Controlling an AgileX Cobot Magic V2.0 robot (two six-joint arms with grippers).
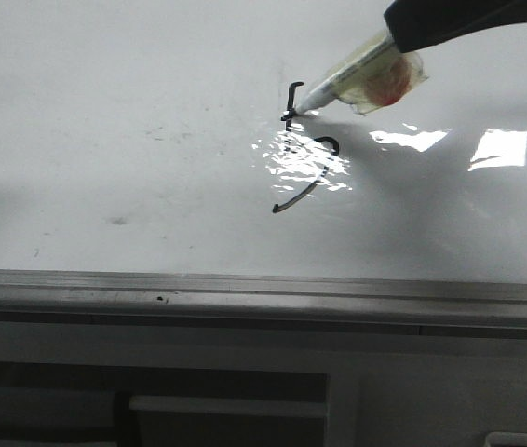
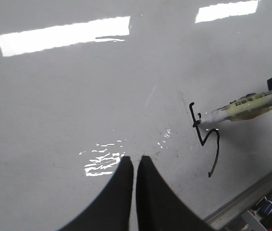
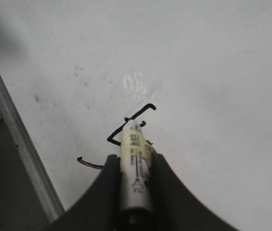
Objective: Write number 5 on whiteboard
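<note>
The right pincer [image 3: 135, 192] is clenched on a marker [image 3: 135, 168], its two dark fingers [image 3: 108, 187] pressing the barrel from either side. The marker has a pale yellowish-green labelled barrel and a white nose. In the front view the marker [image 1: 357, 74] comes in from the upper right, slanting down toward the left, and its tip meets the whiteboard [image 1: 105, 112] partway down the short upright stroke of the number 5 [image 1: 303, 149].

The number 5 is a thin black line: a short vertical stroke with a small hook at its top, then a curved belly that crosses the wrinkled glare patch [image 1: 305, 163] and ends in a tail sweeping down to the left. It lies a little right of the board's middle in the front view, well apart from the grey metal edge rail [image 1: 245, 284] that runs along the near side. Faint grey smudges [image 1: 166, 135] mark the board to the left of the figure, and two bright light reflections [image 1: 499, 147] sit to its right.

The left pincer [image 2: 135, 166] hovers over a bare part of the whiteboard [image 2: 54, 106], its two black fingers [image 2: 117, 192] drawn nearly together with only a thin slit between the tips and nothing held in it. From this camera the number 5 [image 2: 205, 139] and the marker [image 2: 241, 108] appear off to one side, near the pincer but apart from it.
</note>
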